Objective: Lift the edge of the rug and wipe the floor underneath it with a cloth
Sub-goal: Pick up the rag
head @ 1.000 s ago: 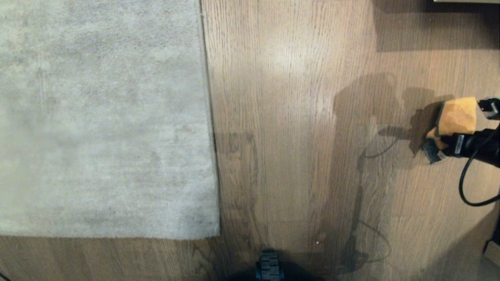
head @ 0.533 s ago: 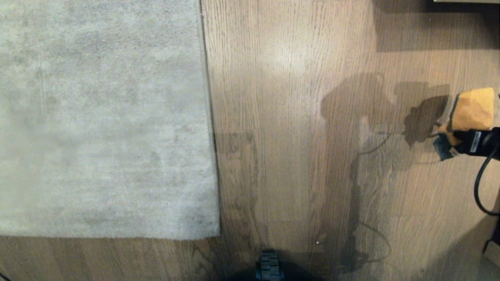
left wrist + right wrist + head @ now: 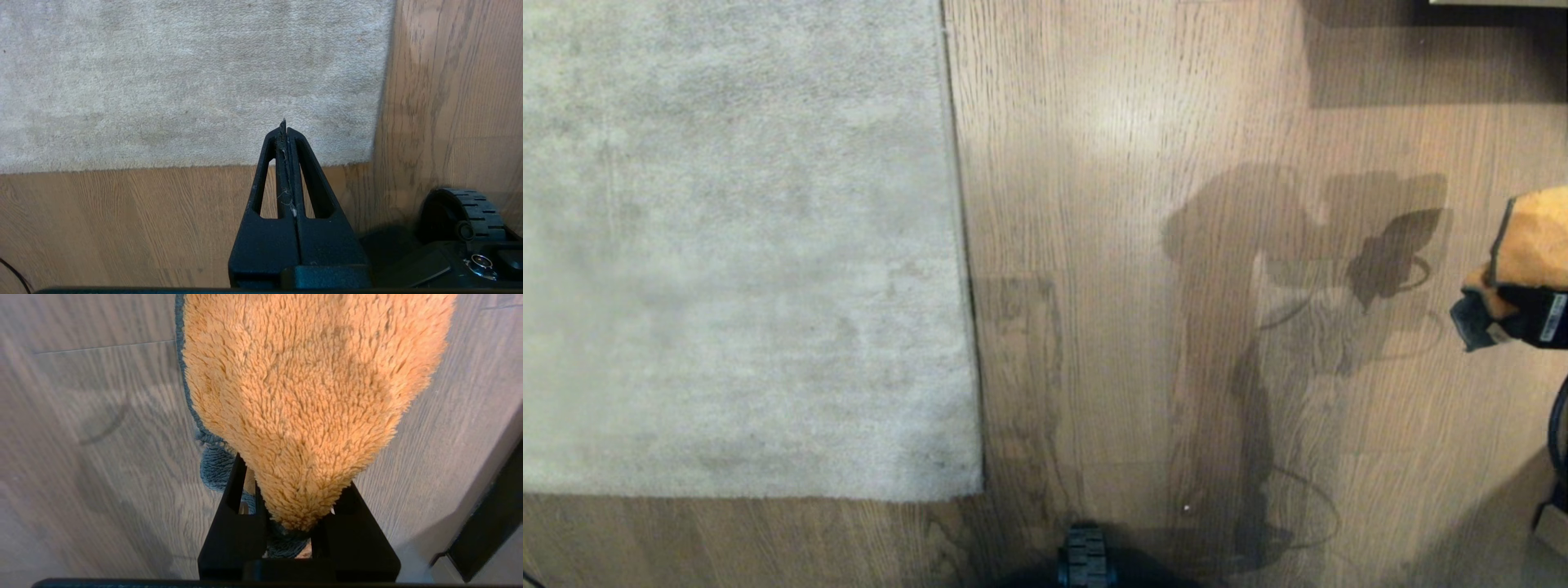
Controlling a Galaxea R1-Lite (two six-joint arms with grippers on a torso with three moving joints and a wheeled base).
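Note:
The grey-beige rug (image 3: 735, 245) lies flat on the brown wood floor (image 3: 1111, 245). Its rug edge (image 3: 962, 245) runs straight down to a corner (image 3: 976, 490). At the far right, my right gripper (image 3: 1499, 306) is shut on the orange-yellow cloth (image 3: 1535, 237), held above the floor well away from the rug. In the right wrist view the cloth (image 3: 310, 396) fans out from between the fingers of the gripper (image 3: 292, 494), with its dark grey part (image 3: 214, 465) beside it. My left gripper (image 3: 284, 132) is shut and empty, hanging over the rug's near corner (image 3: 369, 161).
The robot's base wheel (image 3: 1085, 559) sits at the bottom centre, also seen as the wheel (image 3: 466, 216) in the left wrist view. A black cable (image 3: 1560, 416) hangs from the right arm. A dark object (image 3: 1553, 523) stands at the lower right and a pale furniture edge (image 3: 1494, 2) at the top right.
My right gripper has carried the cloth to the right, now partly past the picture's edge, and its shadow has drifted left away from it. The rug and left gripper have not moved.

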